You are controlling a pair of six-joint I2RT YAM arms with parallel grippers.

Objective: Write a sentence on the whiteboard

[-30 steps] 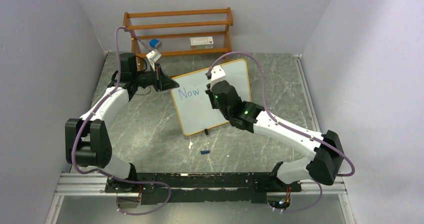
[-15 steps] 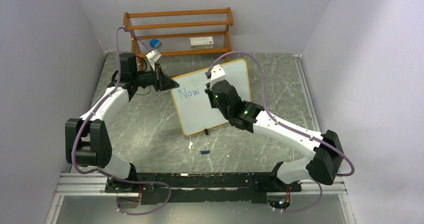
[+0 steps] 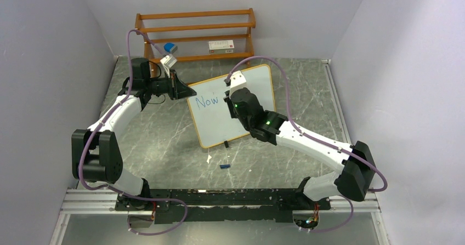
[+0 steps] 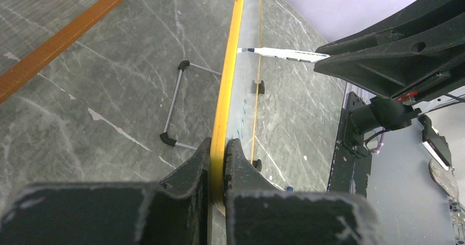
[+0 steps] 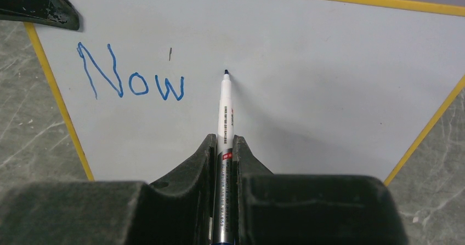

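my left gripper [image 4: 218,146] clamps the whiteboard [image 5: 329,64] by its edge; my right gripper [image 5: 225,146] pinches the marker [image 5: 225,105], tip just ahead, right of the sentence [image 5: 131,79], only "now". next, start word two.

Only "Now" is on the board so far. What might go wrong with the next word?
The whiteboard stands propped up, clamped at one frame edge by the left end effector; pressing hard with the marker may pivot or slip it. The right end effector grips the marker far from its tip, so it may twist, wobbling strokes after "Now".
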